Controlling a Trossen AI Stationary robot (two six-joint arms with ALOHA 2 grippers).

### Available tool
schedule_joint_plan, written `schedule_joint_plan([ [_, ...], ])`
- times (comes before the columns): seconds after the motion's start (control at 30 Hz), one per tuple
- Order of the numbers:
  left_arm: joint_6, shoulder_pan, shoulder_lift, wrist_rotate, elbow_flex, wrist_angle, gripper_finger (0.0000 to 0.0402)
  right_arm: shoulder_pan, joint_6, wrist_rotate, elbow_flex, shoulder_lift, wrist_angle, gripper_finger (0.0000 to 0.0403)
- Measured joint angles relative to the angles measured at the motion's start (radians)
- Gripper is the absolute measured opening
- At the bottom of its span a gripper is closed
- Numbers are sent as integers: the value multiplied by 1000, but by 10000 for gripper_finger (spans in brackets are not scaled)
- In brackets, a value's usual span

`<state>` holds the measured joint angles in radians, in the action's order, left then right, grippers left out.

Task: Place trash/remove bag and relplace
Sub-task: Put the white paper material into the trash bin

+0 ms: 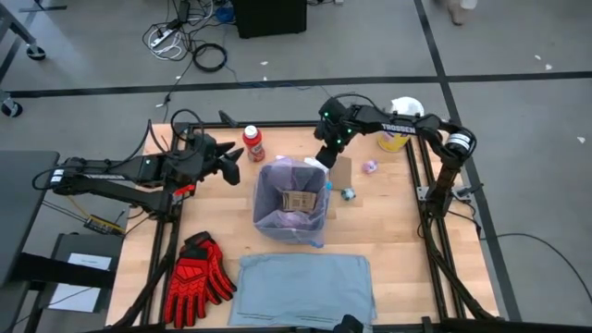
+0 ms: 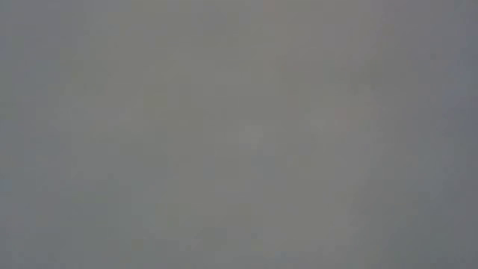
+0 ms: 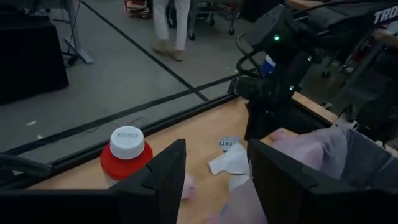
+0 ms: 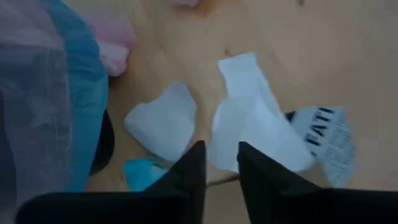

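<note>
Far left near edge: red gloves (image 1: 197,280) flat on the table (image 1: 388,227). Left gripper (image 1: 232,163) hovers high just left of the bin, jaws standing apart, holding nothing; in the left wrist view its fingers (image 3: 166,177) frame white paper scraps. Red-labelled bottle (image 1: 252,143) with a white cap stands upright beside it, toward the back edge. Centre: bin lined with pink-lavender bag (image 1: 292,199), brown cardboard piece (image 1: 298,200) lying inside. Grey-blue liner (image 1: 303,289) spread flat at the near edge. Right gripper (image 1: 326,154) down at the bin's far right corner, jaws a narrow gap, nothing between them, over crumpled white paper (image 4: 249,121). Small scraps (image 1: 369,167) lie further right; yellow tub (image 1: 396,139) near the back right corner. Low view blank grey.
</note>
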<state>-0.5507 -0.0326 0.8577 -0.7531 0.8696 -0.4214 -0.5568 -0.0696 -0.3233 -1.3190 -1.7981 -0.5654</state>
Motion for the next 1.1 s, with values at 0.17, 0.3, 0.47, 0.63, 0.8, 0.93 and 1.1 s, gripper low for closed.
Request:
schedule_joint_plan([
  [0.17,-2,0,0,0,0,-18,182,45,6,64,0,-42,-1,161],
  [0.3,-3,0,0,0,0,-19,182,79,36,213,0,-69,-2,217],
  [0.47,-3,0,0,2,0,-19,182,98,119,306,0,-86,9,273],
  [0.63,-8,0,0,6,0,-18,182,103,157,318,1,-114,15,297],
  [0.8,-38,0,0,6,0,-19,182,104,209,329,3,-149,-6,301],
  [0.93,-41,0,0,7,0,-20,182,106,255,347,-1,-188,-15,297],
  [1.1,-59,0,0,10,0,-20,182,105,249,347,-1,-209,-34,258],
])
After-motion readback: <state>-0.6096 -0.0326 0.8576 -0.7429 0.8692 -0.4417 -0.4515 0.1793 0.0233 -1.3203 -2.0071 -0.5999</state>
